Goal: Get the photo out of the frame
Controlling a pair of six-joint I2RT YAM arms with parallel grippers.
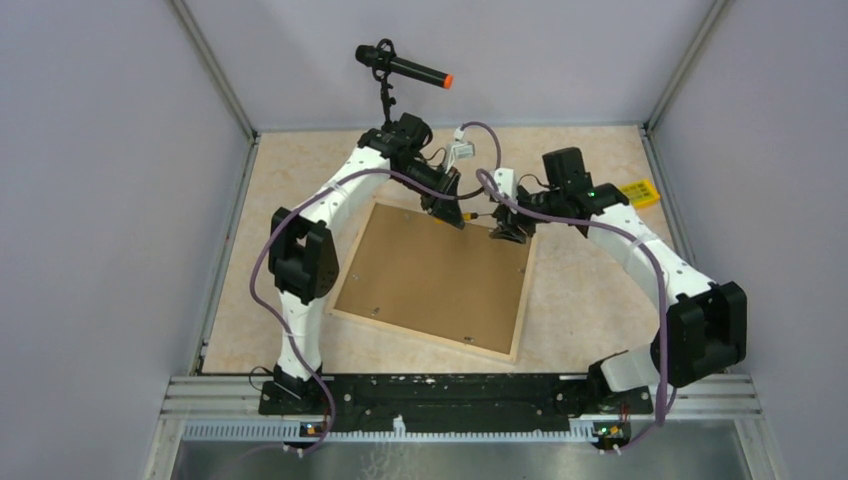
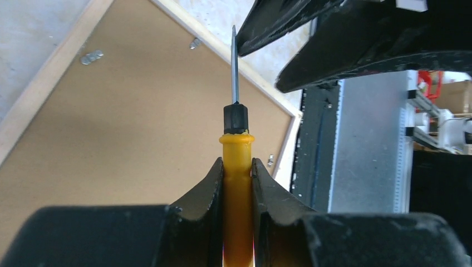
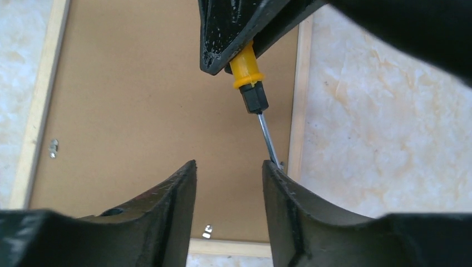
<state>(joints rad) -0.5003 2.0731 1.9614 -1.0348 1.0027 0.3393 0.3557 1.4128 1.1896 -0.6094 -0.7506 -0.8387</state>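
Observation:
The frame (image 1: 430, 280) lies face down on the table, brown hardboard back up inside a pale wood rim (image 3: 298, 100). The photo is hidden beneath that back. My left gripper (image 2: 237, 178) is shut on the yellow handle of a screwdriver (image 2: 236, 119), over the middle of the frame's far edge. Its thin blade (image 3: 268, 142) points sideways to the right, high above the back board, ending beside my right gripper's fingertip. My right gripper (image 3: 229, 164) hovers open above the same edge with nothing between its fingers. Small metal tabs (image 2: 92, 56) sit along the board's edges.
A black microphone with an orange tip (image 1: 405, 68) stands on a stalk behind the frame. A yellow item (image 1: 638, 192) lies at the far right of the beige tabletop. Grey walls close in both sides, and a metal rail (image 1: 460, 395) runs along the near edge.

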